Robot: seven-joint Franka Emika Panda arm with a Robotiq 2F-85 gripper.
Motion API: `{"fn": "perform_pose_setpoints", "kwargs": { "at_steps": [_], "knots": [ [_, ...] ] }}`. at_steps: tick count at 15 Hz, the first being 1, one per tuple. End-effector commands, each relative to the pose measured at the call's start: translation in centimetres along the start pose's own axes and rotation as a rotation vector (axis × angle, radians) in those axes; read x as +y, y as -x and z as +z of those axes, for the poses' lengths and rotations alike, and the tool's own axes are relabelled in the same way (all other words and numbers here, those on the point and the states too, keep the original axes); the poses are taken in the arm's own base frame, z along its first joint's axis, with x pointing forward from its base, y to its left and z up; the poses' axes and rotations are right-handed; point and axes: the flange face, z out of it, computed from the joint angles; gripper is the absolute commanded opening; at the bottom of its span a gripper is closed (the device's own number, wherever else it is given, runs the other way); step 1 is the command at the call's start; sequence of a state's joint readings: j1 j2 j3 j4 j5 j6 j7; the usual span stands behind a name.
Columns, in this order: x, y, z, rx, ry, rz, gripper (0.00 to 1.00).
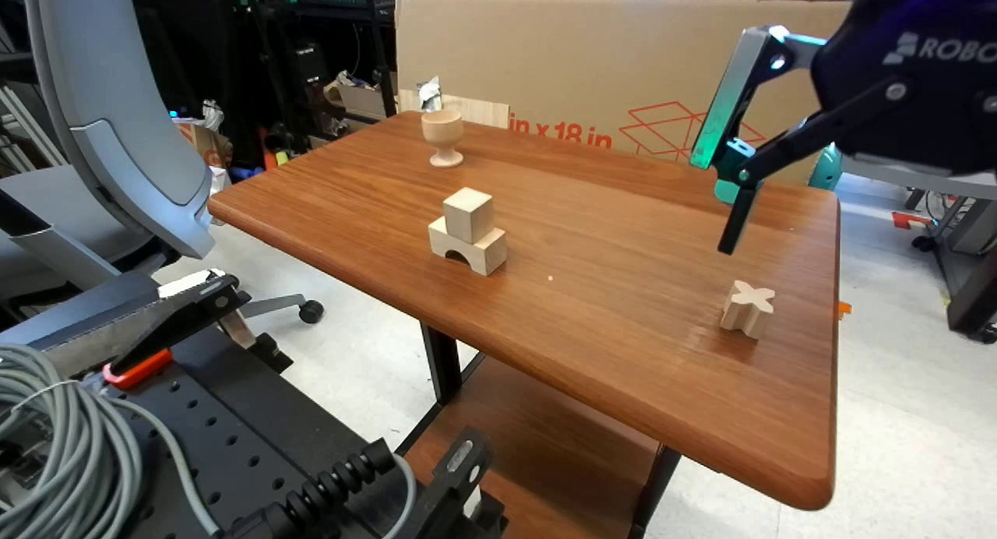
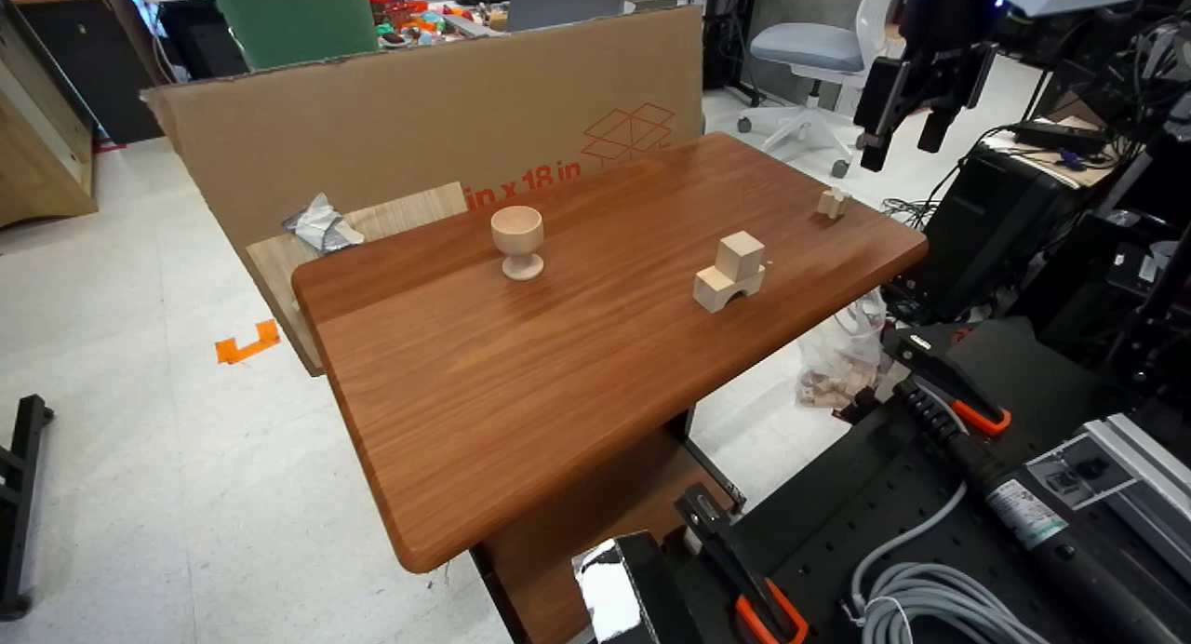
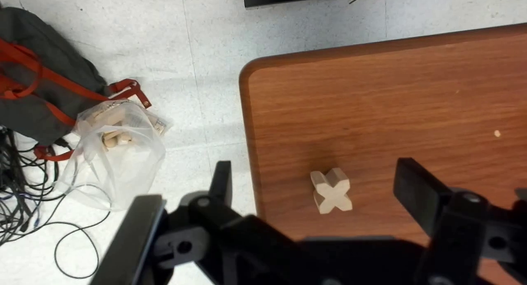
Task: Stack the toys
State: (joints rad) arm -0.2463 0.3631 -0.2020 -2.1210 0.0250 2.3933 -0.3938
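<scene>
A pale wooden cube (image 1: 468, 216) (image 2: 741, 256) rests on a wooden arch block (image 1: 491, 252) (image 2: 715, 290) near a long edge of the table. An X-shaped wooden block (image 1: 748, 309) (image 2: 833, 203) stands upright by itself near one end. It also shows in the wrist view (image 3: 333, 194), between the open fingers but well below them. A wooden goblet (image 1: 442, 130) (image 2: 517, 234) stands upright farther along the table. My gripper (image 2: 901, 149) (image 3: 317, 169) is open and empty, raised above the X block's end. Cube, arch and goblet are outside the wrist view.
The brown table (image 1: 607, 212) has a cardboard sheet (image 2: 419, 132) standing along its far edge. A black perforated surface with clamps (image 2: 754, 570) and coiled cable is alongside. A plastic bag of blocks (image 3: 119, 153) lies on the floor. A grey chair (image 1: 125, 134) stands beside the table.
</scene>
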Motion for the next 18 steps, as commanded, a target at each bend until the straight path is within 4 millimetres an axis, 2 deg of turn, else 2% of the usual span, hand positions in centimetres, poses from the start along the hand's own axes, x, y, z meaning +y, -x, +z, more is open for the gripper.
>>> {"fn": "perform_pose_setpoints", "kwargs": {
  "at_steps": [1,10,11,12,15,18],
  "knots": [
    [0.1,-1.3,1.7,0.000,0.015,-0.012,1.00],
    [-2.0,-3.6,5.7,-0.004,0.028,-0.044,1.00],
    [-2.1,-3.8,6.0,0.001,0.029,-0.046,0.75],
    [-2.4,-3.9,6.2,-0.002,0.029,-0.054,0.74],
    [-3.3,-4.2,6.1,0.005,0.020,-0.069,0.49],
    [-4.3,-4.8,4.6,0.031,0.015,-0.093,0.27]
  ]
}}
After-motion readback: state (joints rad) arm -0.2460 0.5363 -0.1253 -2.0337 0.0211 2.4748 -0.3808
